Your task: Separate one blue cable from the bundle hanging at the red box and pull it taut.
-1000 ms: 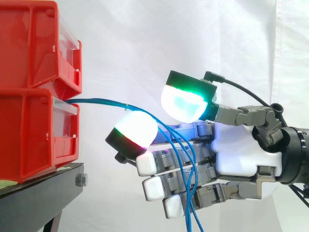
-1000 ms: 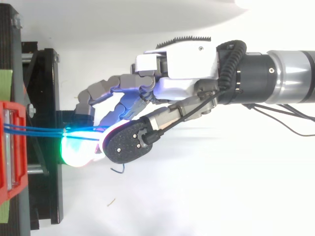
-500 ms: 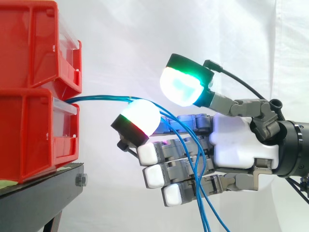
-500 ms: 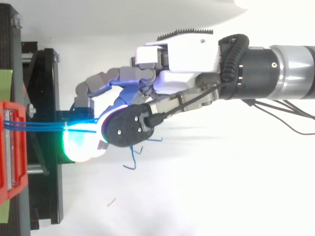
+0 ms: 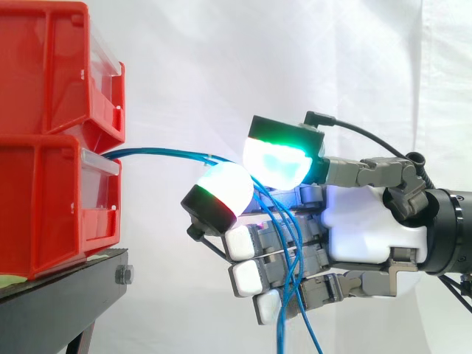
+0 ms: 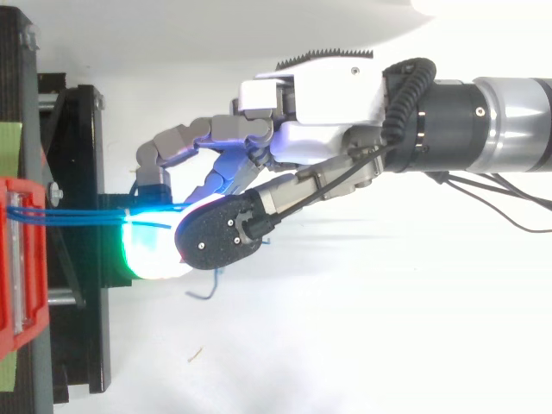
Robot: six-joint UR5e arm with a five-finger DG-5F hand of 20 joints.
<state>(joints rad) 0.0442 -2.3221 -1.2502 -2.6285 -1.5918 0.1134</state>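
Observation:
A bundle of thin blue cables [image 5: 162, 154] leaves the front of the lower red box [image 5: 44, 206] and runs right to my hand [image 5: 369, 228]. The cables pass between the green-glowing thumb pad [image 5: 280, 158] and a white-and-red finger pad [image 5: 221, 193], which are pressed close together on them. Below the pinch the strands hang down across the curled white fingertips [image 5: 247, 278] and drop out of view. From above, the cables [image 6: 78, 214] stretch level from the box [image 6: 17, 259] to the hand [image 6: 319, 112], and a loose blue end [image 6: 203, 293] curls below it.
A second red bin [image 5: 51, 66] is stacked on the lower one, both on a black stand [image 5: 59, 302]. The white curtain hangs behind. The arm [image 6: 483, 129] comes in from the right, with open space beneath the hand.
The thumb pad has dropped and the finger pad has risen, closing onto the cables. The hand shifted slightly right, and the hanging strands swung in closer to the fingers.

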